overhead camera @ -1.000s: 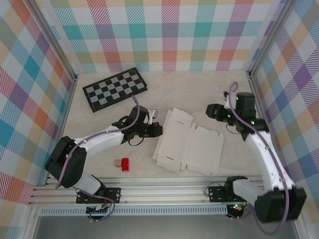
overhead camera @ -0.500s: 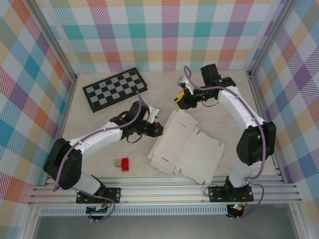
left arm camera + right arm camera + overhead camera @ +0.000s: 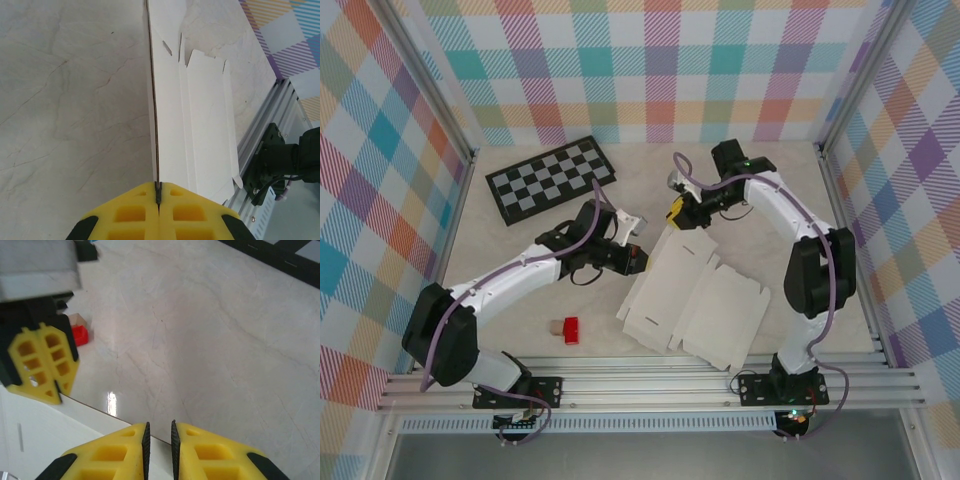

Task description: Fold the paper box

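**Pin one edge, crease from the other**

The paper box [image 3: 712, 308] is unfolded in the middle of the bench [image 3: 215, 340], its left edge held up. The left gripper [image 3: 158, 192] has its jaws together, clamped on the sheet's thin left edge. The right gripper [image 3: 159, 432] hangs over the far corner, jaws a narrow gap apart, gripping nothing. Best, I judge, to close squarely on that flap, then fold along the score with the left clamp firm

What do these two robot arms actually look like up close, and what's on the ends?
The left arm and right arm both have white links between chunky black joints, with a purple cable running alongside. Each ends in two yellow plastic fingers, wedge-shaped with cut-out pockets and black inner pads.
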